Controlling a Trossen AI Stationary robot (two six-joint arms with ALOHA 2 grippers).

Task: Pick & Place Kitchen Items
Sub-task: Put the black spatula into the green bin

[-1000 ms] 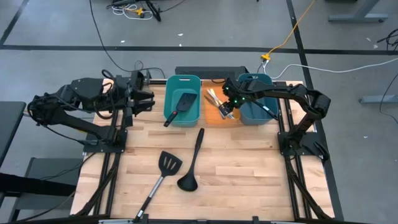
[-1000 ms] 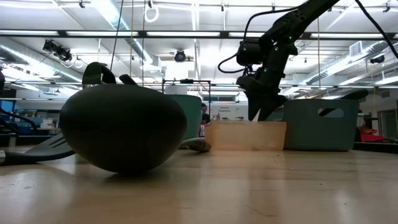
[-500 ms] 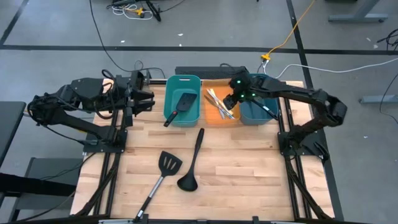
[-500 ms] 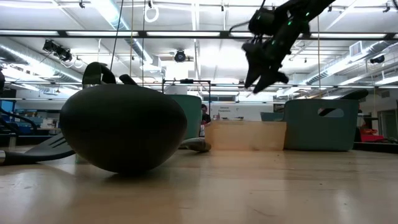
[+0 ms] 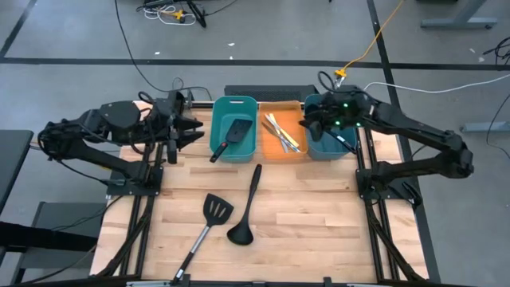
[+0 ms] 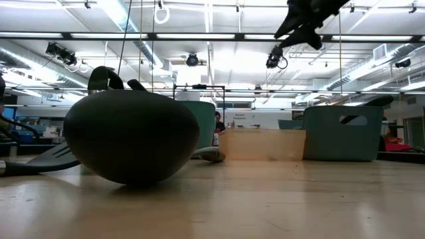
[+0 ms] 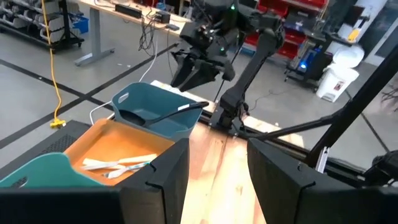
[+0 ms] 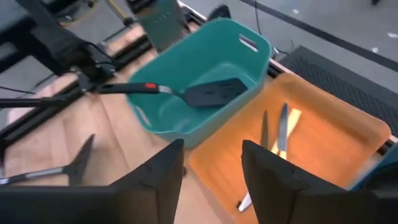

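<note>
Above the right-hand teal bin [image 5: 327,137], the right gripper [image 5: 307,121] hangs raised, its jaws parted and holding nothing. At the desk's [image 5: 263,207] left edge the left gripper [image 5: 194,128] waits, jaws likewise apart and empty. One solid-bladed spatula [image 5: 227,137] leans in the left teal bin [image 5: 236,127]; cutlery lies in the smooth orange bin [image 5: 280,143] between. Another spatula [image 5: 209,223] and a glossy black ladle [image 5: 245,209] rest on the pale wood planks. Only the low view shows the ladle's rounded bowl [image 6: 131,136] close up.
</note>
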